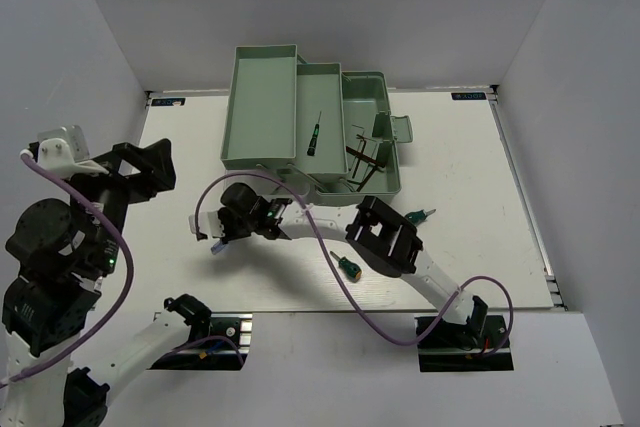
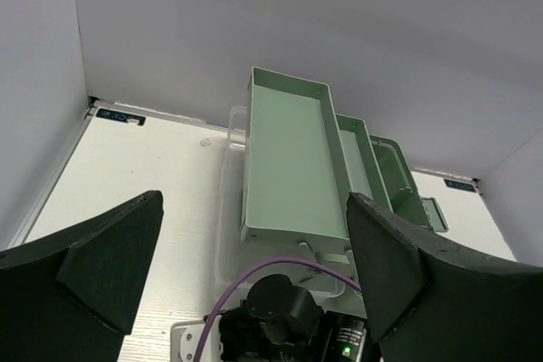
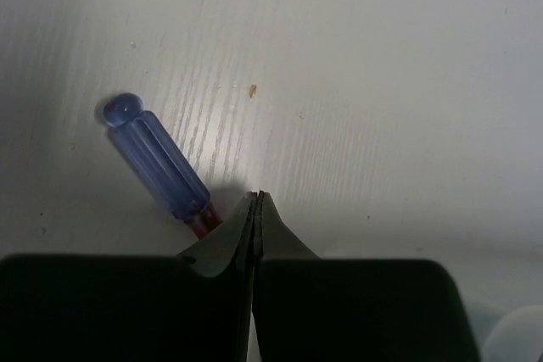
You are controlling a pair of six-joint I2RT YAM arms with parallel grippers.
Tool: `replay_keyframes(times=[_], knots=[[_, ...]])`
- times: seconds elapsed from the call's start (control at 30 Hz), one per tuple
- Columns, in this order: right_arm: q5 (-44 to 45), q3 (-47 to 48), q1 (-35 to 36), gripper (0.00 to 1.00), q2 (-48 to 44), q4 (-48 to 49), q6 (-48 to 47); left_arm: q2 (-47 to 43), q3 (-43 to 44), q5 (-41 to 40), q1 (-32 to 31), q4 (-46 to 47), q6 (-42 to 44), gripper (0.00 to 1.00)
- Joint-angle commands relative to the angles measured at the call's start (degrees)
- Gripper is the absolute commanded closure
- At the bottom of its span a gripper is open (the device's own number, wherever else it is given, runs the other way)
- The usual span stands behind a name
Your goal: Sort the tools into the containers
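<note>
Two stubby screwdrivers with green handles (image 1: 347,266) are seen lying on the white table (image 1: 480,167), at the lower middle and the middle right of the top view, so the sorting is judged to be only partly done. One thin screwdriver with a dark handle (image 1: 314,134) is seen in the narrow middle tray (image 1: 322,92) of the big pale green toolbox (image 1: 262,107). Dark L-shaped hex keys (image 1: 365,155) are seen in the compartment (image 1: 362,95) just to the right of it.

The right gripper (image 3: 257,203) is stretched far across to the left of centre, low over the table, because a thin screwdriver with a see-through blue handle (image 3: 157,161) lies there. Its fingers are pressed tight together. The blue handle sticks out to their upper left. The shaft is hidden behind the finger on the left of the frame, so it cannot be told whether the tool is pinched or only touched.

The left gripper (image 2: 254,209) is held high, its fingers spread wide with nothing between them, probably to be kept out of the way.
</note>
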Motion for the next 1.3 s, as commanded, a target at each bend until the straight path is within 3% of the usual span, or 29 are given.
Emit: replay_keyframes(times=[0.0, 0.07, 0.1, 0.13, 0.2, 0.3, 0.6, 1.27], knots=[[1.77, 2.3, 0.0, 1.0, -3.09, 1.91, 2.25, -0.97, -0.17, -0.32, -0.21, -0.07, -1.22, 0.01], [1.16, 6.16, -0.44, 0.96, -3.26, 0.68, 2.88, -1.5, -0.17, -0.32, -0.21, -0.07, -1.83, 0.01], [0.37, 6.54, -0.79, 0.78, -3.53, -0.37, 2.96, -1.5, -0.17, -0.32, -0.21, -0.07, -1.84, 0.01], [-1.55, 6.63, -1.23, 0.69, -4.92, -0.98, 3.05, -1.5, -0.17, -0.32, -0.21, -0.59, -2.36, 0.01], [-7.76, 5.93, -1.93, 0.54, -5.81, -2.65, 2.44, -2.12, -0.17, -0.32, -0.21, -0.6, -2.37, 0.01], [-16.11, 6.28, -2.64, 0.42, -6.17, -10.03, -1.42, -3.25, -0.7, -0.32, -0.21, -1.13, -3.42, 0.01], [-23.98, 9.7, -2.82, 0.37, -2.48, -21.81, -11.09, -5.01, -1.76, -0.85, -0.21, -2.18, -5.09, 0.01], [-20.02, 11.9, -0.53, 0.4, 3.76, -18.57, -9.25, -3.96, -2.81, -0.32, -0.21, -1.13, -5.62, 0.01]])
